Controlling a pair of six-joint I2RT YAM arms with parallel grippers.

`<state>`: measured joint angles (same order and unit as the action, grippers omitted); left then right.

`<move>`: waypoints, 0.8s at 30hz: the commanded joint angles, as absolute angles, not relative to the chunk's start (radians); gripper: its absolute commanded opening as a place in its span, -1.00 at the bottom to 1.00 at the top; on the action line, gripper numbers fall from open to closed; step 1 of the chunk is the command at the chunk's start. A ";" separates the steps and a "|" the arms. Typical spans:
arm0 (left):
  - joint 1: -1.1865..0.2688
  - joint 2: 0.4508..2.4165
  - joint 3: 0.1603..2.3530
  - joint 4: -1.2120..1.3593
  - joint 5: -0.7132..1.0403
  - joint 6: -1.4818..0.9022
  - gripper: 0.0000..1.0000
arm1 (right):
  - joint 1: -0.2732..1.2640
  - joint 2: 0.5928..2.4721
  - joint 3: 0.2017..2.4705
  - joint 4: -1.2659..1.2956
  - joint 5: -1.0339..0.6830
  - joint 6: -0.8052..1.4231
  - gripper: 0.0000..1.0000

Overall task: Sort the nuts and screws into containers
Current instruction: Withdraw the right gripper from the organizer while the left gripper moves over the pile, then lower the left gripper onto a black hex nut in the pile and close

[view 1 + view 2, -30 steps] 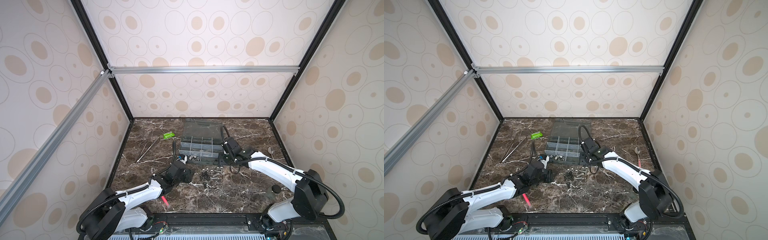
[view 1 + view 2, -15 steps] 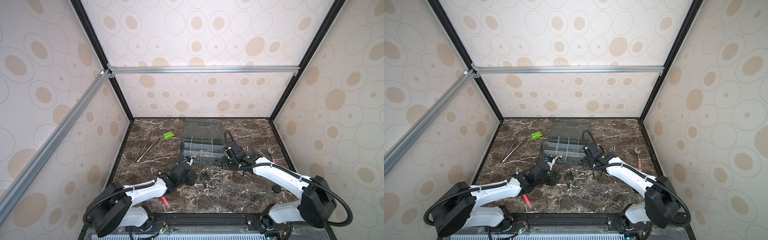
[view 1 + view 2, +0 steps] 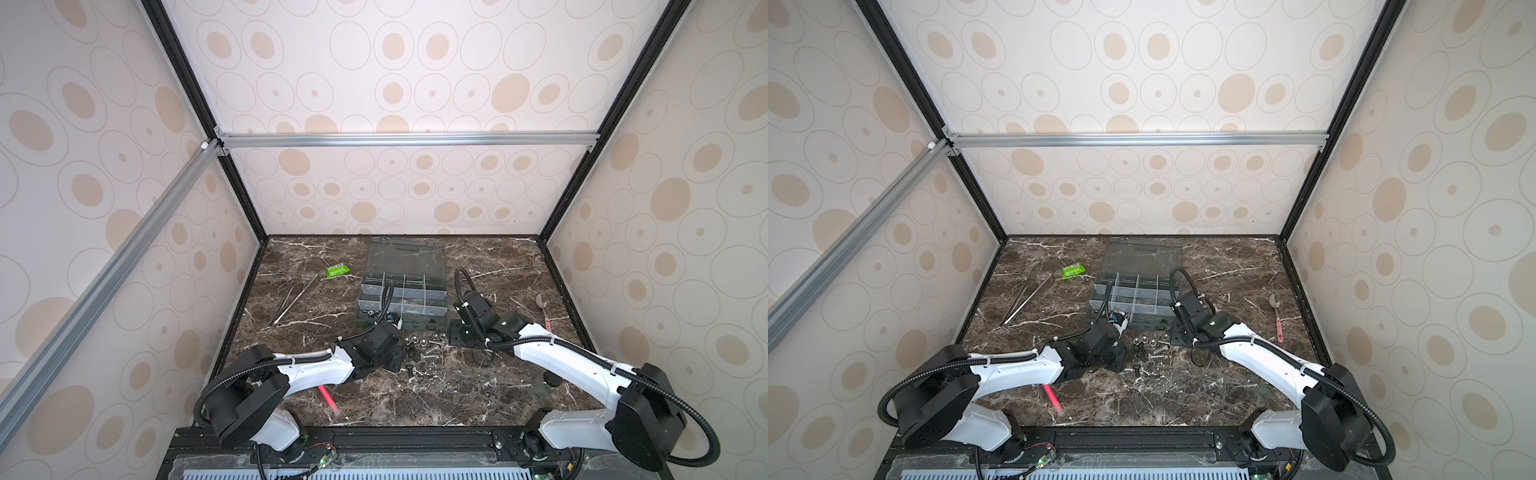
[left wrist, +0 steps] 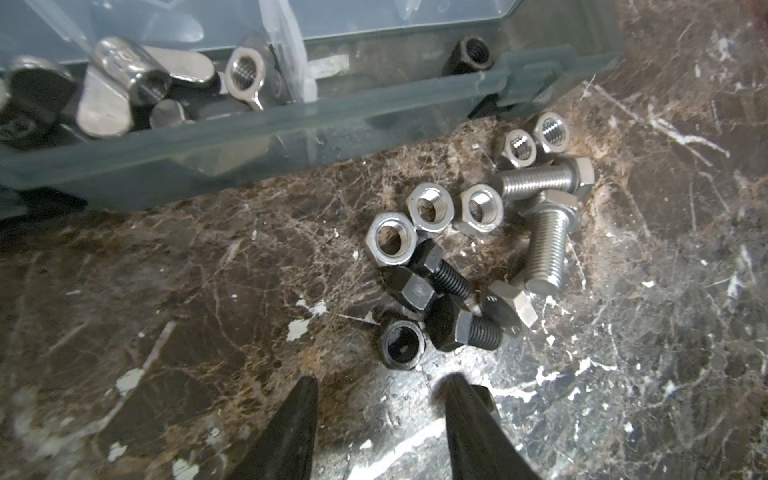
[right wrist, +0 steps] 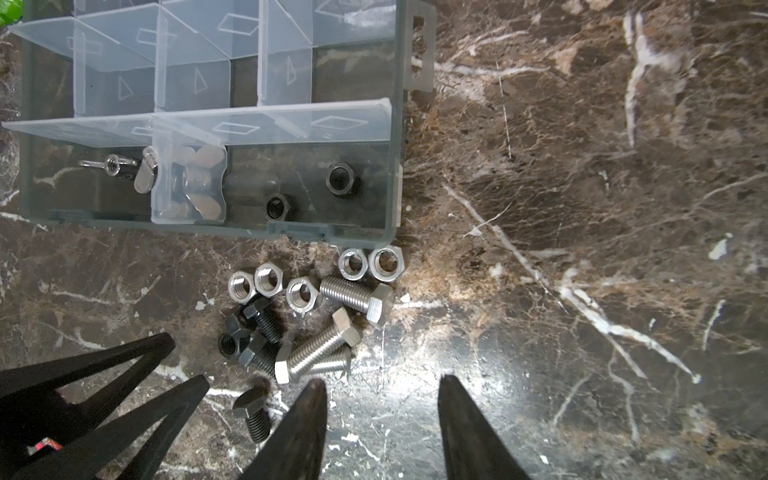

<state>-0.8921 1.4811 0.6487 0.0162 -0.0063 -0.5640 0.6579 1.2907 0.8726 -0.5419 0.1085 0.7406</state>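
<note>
- Nearest the robot, left gripper [image 4: 380, 386]: jaws spread, nothing between them, tips just short of a black nut [image 4: 401, 345] at the heap's near edge. The arm lies low over the marble table [image 3: 478, 395], reaching from the near left.
- Right gripper [image 5: 380, 384]: jaws parted, empty, above bare marble beside the heap's right side. The arm reaches in from the near right.
- Screws [image 5: 357, 297] and nuts [image 5: 303, 293]: loose heap between both grippers. One black screw [image 5: 251, 411] lies apart, nearer.
- Containers [image 5: 291, 116]: organiser box [image 3: 405, 286] just beyond the heap, lid open. Its near row holds winged nuts [image 5: 195, 178] and black nuts [image 5: 340, 176].
</note>
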 commanded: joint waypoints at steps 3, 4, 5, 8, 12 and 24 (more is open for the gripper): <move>-0.913 1.519 0.709 -0.016 -0.028 -0.532 0.00 | 0.665 1.266 0.853 -0.562 0.122 0.759 -0.05; -0.915 1.527 0.712 -0.016 -0.029 -0.529 0.00 | 0.665 1.264 0.853 -0.563 0.122 0.759 -0.05; -0.917 1.535 0.717 -0.017 -0.030 -0.525 0.01 | 0.665 1.261 0.852 -0.566 0.124 0.759 -0.05; -0.919 1.554 0.729 -0.025 -0.038 -0.514 0.01 | 0.665 1.256 0.853 -0.573 0.127 0.758 -0.05; -0.924 1.582 0.751 -0.040 -0.046 -0.497 0.00 | 0.665 1.250 0.848 -0.577 0.129 0.762 -0.05; -0.929 1.636 0.785 -0.112 -0.121 -0.489 -0.07 | 0.665 1.249 0.838 -0.576 0.132 0.770 -0.05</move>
<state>-0.9176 1.6238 0.7517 -0.0517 -0.0734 -0.5060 0.6582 1.2594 0.8532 -0.5568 0.1123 0.7521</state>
